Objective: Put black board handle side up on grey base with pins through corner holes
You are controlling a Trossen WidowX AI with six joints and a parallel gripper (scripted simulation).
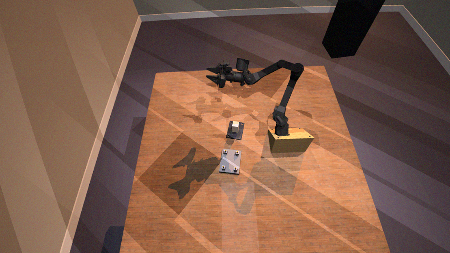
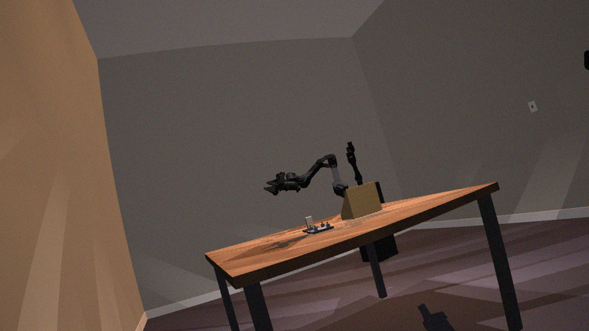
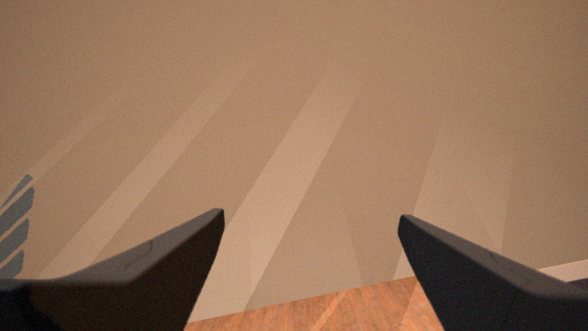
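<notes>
Currently: 1 blk board (image 1: 239, 136), 1 base (image 1: 230, 161) (image 2: 320, 230) w/ 4 posts.

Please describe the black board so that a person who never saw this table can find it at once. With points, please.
On the wooden table (image 1: 284, 218) (image 2: 298, 257), find the grey base (image 1: 230, 161) with four posts. Beside it lies the black board (image 1: 230, 134). Unlike the base, it is dark and carries one pale block-shaped handle (image 1: 235, 126) (image 2: 309, 221).

You had orange-brown, wood-grained table (image 1: 284, 218) (image 2: 355, 232) (image 3: 303, 317), black board (image 1: 230, 135), pale handle (image 1: 235, 127) (image 2: 309, 221), light-grey base (image 1: 230, 161), tan left wall (image 1: 42, 73) (image 2: 23, 147) (image 3: 294, 115).
</notes>
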